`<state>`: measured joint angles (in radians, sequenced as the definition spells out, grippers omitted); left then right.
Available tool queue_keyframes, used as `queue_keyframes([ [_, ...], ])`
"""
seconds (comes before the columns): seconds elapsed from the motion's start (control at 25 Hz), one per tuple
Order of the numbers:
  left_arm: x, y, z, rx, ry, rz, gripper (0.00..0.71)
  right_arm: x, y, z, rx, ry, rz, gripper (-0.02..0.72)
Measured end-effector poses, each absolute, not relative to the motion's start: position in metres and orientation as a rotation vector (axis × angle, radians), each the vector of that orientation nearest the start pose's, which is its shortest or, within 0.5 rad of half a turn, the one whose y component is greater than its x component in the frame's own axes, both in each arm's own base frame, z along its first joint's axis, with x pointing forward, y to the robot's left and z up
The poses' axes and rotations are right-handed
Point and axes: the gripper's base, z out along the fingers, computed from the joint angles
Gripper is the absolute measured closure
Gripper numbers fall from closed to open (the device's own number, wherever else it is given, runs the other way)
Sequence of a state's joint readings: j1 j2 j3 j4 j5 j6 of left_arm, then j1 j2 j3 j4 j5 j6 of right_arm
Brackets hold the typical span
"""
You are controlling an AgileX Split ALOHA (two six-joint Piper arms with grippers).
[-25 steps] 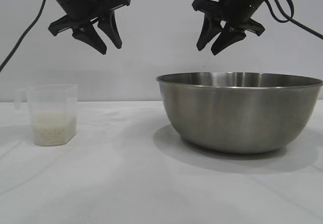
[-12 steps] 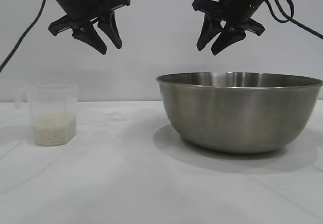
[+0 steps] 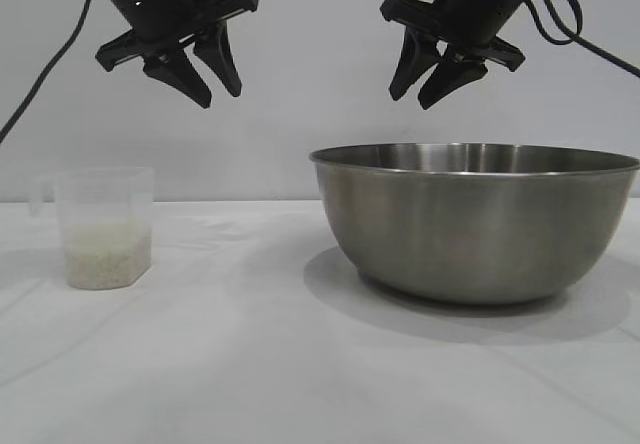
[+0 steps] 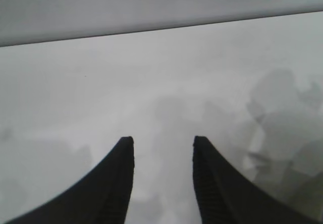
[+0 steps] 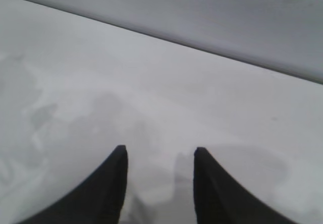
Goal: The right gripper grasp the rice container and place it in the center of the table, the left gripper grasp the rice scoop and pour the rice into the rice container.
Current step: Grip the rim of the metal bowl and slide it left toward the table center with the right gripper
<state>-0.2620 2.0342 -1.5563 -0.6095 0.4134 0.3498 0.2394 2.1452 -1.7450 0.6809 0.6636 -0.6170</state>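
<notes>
The rice container [image 3: 475,222], a big steel bowl, stands on the white table [image 3: 250,364] at the right. At the far left stands the rice scoop [image 3: 100,226], a clear plastic cup with rice [image 3: 105,261] in its lower part. My left gripper [image 3: 218,92] hangs open high above the table, up and to the right of the scoop, holding nothing. My right gripper [image 3: 412,96] hangs open above the bowl's left rim, also empty. Both wrist views show only bare table between the left gripper [image 4: 163,140] fingertips and the right gripper [image 5: 160,149] fingertips.
A grey wall closes off the scene behind the table. Black cables [image 3: 45,69] trail from both arms. Bare table lies between the scoop and the bowl and in front of them.
</notes>
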Motion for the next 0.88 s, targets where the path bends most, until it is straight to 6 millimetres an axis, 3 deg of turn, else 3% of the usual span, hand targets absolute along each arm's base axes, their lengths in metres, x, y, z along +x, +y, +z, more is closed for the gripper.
queue_keyframes([
  [0.32, 0.445, -0.141, 0.224, 0.171, 2.331, -0.511, 0.439, 0.461, 0.15, 0.219, -0.547, 2.383, 0.59, 0.403],
  [0.48, 0.445, -0.141, 0.223, 0.192, 2.336, -0.496, 0.439, 0.455, 0.149, 0.237, -0.565, 2.365, 0.603, 0.403],
  [0.64, 0.441, -0.14, 0.23, 0.246, 2.332, -0.475, 0.439, 0.447, 0.134, 0.259, -0.569, 2.367, 0.621, 0.403],
  [0.88, 0.435, -0.139, 0.248, 0.286, 2.306, -0.471, 0.439, 0.433, 0.109, 0.271, -0.571, 2.482, 0.692, 0.403],
])
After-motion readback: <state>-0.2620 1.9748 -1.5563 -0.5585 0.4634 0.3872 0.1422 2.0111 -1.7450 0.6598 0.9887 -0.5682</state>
